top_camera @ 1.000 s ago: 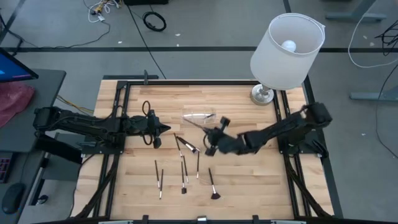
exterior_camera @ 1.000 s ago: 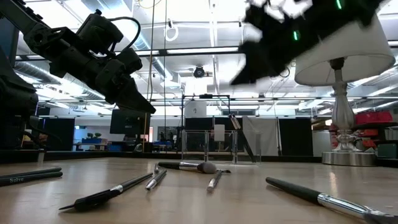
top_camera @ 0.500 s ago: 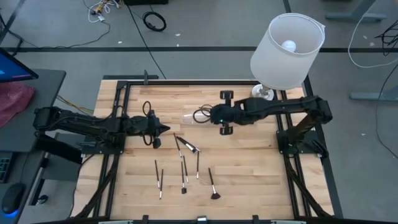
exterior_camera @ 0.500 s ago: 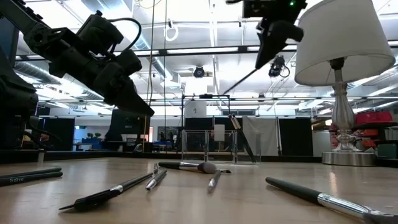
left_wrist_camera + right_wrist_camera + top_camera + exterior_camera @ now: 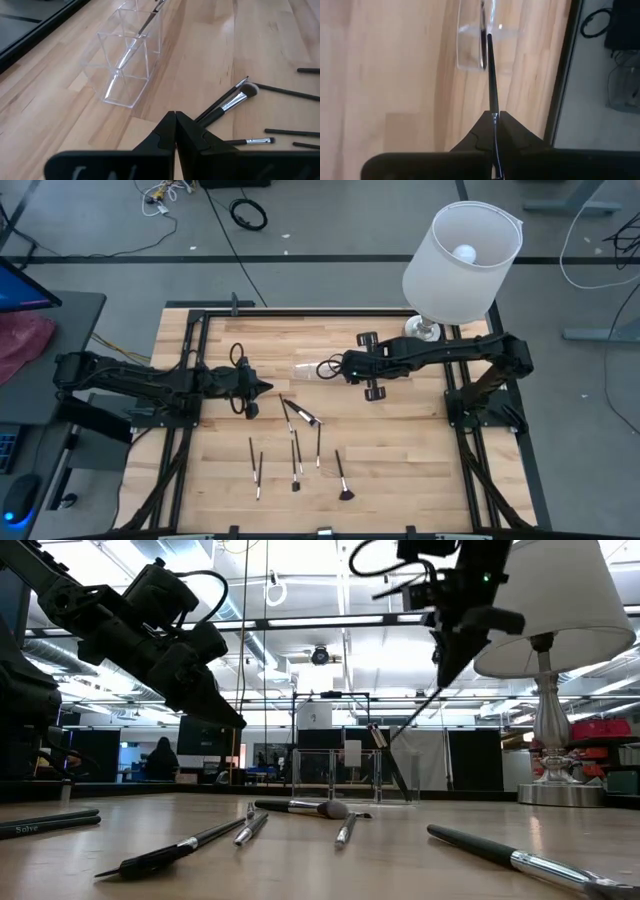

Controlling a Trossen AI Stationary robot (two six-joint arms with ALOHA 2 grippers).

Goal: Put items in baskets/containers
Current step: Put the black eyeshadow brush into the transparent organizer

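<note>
Pinching a thin dark-handled makeup brush (image 5: 491, 75) between pressed-together fingers, the right hand (image 5: 343, 367) is hovering above the far middle of the pale wooden tabletop (image 5: 400, 450), with the brush pointing down toward the small clear plastic container (image 5: 312, 370) lying just beside it. In the right wrist view the brush tip is reaching the container's mouth, where another brush already seems to be sitting. To do this step well, the hand should be keeping the shaft lined up with the opening and easing it in along its length — letting go only once the tip is well inside, since the light container looks likely to slide or roll if nudged.

Across the tabletop, the left hand (image 5: 255, 386) is waiting with its fingers pressed together on nothing. The other dark brushes with silver ferrules (image 5: 296, 442) are lying scattered nearer the front edge — well apart from the right hand.
</note>
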